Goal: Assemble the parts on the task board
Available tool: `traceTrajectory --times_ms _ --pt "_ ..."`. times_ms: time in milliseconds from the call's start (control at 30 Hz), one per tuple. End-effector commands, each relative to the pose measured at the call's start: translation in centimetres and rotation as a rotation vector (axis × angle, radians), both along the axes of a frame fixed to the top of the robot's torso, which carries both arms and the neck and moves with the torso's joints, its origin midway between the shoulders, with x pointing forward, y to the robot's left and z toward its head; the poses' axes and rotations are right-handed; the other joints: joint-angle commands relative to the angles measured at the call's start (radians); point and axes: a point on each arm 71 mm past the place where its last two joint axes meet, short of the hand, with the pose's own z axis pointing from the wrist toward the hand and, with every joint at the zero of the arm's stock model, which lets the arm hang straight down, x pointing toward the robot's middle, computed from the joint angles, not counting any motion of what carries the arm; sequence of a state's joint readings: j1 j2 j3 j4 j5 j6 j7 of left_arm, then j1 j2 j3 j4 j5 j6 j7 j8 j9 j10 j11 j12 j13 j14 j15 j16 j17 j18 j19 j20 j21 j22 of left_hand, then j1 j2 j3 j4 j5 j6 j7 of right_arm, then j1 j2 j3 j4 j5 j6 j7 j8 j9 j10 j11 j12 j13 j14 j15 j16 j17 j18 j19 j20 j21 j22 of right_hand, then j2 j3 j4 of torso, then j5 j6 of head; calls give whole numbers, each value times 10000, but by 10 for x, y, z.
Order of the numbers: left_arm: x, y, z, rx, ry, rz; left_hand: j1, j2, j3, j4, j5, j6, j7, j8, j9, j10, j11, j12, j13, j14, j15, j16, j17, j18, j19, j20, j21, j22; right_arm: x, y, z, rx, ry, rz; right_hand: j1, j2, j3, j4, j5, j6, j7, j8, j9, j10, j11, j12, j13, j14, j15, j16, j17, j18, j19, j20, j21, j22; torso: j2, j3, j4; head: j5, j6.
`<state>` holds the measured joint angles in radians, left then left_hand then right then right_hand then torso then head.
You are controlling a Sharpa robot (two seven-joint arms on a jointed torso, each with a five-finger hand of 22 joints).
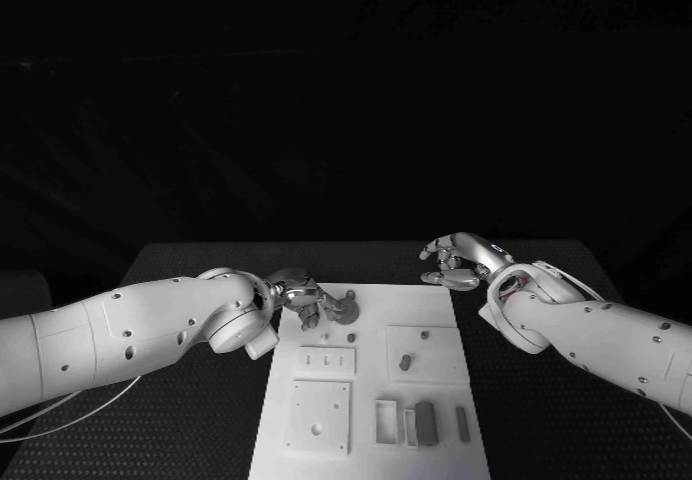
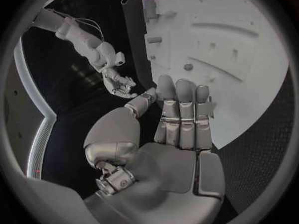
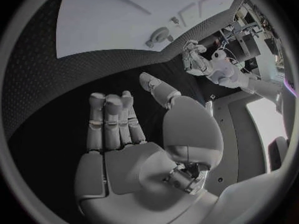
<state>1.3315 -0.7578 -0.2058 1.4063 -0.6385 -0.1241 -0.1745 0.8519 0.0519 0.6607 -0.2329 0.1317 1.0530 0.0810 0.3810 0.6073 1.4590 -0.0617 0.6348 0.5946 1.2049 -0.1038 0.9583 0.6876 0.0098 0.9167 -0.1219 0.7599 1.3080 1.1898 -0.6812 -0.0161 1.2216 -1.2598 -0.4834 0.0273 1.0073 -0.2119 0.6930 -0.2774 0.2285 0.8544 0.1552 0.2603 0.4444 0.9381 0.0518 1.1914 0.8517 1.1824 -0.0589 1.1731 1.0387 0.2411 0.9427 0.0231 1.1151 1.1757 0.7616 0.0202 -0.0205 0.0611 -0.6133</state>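
Flat white rectangular task board lying lengthwise on the black textured desk, running from the middle toward 6 o'clock in the head view, presumably set there so both arms can reach it from either long side. Small grey parts resting on it: a round disc-like piece near the board's 11 o'clock corner, a short peg at about centre, and grey blocks lying beside open white boxes toward 5 o'clock, probably parked there as stock waiting for assembly. Left silver hand poised at the board's 9 o'clock edge, fingertips just beside the round piece, perhaps touching it (contact too small to judge). Seen from the left wrist, fingers straight and side by side, extended over the board's edge, thumb off to one side, nothing between them: released, holding nothing, likely lined up for a pick or a nudge. Right silver hand hovering over bare desk just off the board's 1 o'clock corner, well apart from every part, fingers loosely curved and separated, palm empty in the right wrist view; also released, seemingly kept clear on standby. Assembly judged barely begun, parts lying loose.
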Motion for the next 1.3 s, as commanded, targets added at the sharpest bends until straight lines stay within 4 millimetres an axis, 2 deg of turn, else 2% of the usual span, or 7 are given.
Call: traceTrajectory --times_ms 33,100,133,333,700,1000,1300 --pt "-6 2 -2 1509 -93 -437 126 74 -95 -94 -45 370 -560 -60 72 286 -153 1092 668 627 -317 692 260 318 628 -842 609 266 3 -3 1 288 85 57 21 43 66 -8 35 -4 60 -12 -12 -66 -31 -2 -12 -87 -11 -61 -13 207 -53 41 -65 -14 -43 34 -2 42 -71" --pt "-8 2 -2 1833 -219 -532 127 102 -87 -87 15 366 -535 -97 100 408 -208 1722 1083 747 -520 1003 376 387 890 -973 955 273 4 -5 1 293 99 -6 14 57 74 -13 71 -5 61 -12 -16 -71 -30 -2 -24 -95 -10 -69 -22 207 -64 50 -69 -16 -57 34 3 57 -101" --pt "-9 3 -2 1999 -296 -567 -39 78 52 2 -12 339 -503 -210 194 -57 -200 2458 1706 610 -665 1423 450 365 677 -1065 1353 263 5 -7 0 283 116 -43 1 62 75 -11 88 -4 62 -12 -18 -74 -29 -1 -31 -100 -8 -73 -28 207 -71 56 -71 -17 -69 37 6 59 -118" --pt "-14 1 0 2833 -1115 -749 8 -50 157 -11 -102 360 -515 -344 323 -349 -225 2909 2071 748 -816 1903 391 462 903 -1314 2023 225 8 -11 -1 254 181 -153 -58 99 73 -4 178 0 64 -9 -30 -80 -26 10 -64 -112 -6 -82 -51 207 -92 82 -73 -21 -109 44 28 65 -252" --pt "-29 -3 -5 3850 -3226 -1032 85 -220 282 132 -112 451 -526 -477 320 -436 -237 3105 2183 784 -840 2156 266 489 931 -1427 2344 170 9 -9 -2 254 285 -89 -176 151 34 14 297 -5 70 -11 -50 -97 -21 30 -113 -130 0 -88 -82 207 -118 112 -70 -24 -108 47 26 92 -374" --pt "-38 -2 -17 3789 -3617 -468 114 -349 319 252 -91 515 -539 -528 316 -463 -247 3146 2188 829 -854 2258 189 498 952 -1467 2467 145 9 -10 -3 227 328 -112 -197 169 25 10 324 -8 71 -12 -56 -103 -20 36 -125 -136 1 -89 -90 207 -127 118 -71 -26 -113 55 22 105 -506" --pt "-43 -1 -28 3839 -3167 -484 122 -516 352 391 -102 729 -576 -525 301 -488 -282 3149 2166 807 -869 2315 84 488 885 -1481 2544 112 9 -11 -3 214 362 -115 -218 180 14 5 352 -11 72 -13 -61 -110 -18 42 -136 -143 3 -90 -96 207 -135 122 -71 -27 -107 61 16 118 -602"
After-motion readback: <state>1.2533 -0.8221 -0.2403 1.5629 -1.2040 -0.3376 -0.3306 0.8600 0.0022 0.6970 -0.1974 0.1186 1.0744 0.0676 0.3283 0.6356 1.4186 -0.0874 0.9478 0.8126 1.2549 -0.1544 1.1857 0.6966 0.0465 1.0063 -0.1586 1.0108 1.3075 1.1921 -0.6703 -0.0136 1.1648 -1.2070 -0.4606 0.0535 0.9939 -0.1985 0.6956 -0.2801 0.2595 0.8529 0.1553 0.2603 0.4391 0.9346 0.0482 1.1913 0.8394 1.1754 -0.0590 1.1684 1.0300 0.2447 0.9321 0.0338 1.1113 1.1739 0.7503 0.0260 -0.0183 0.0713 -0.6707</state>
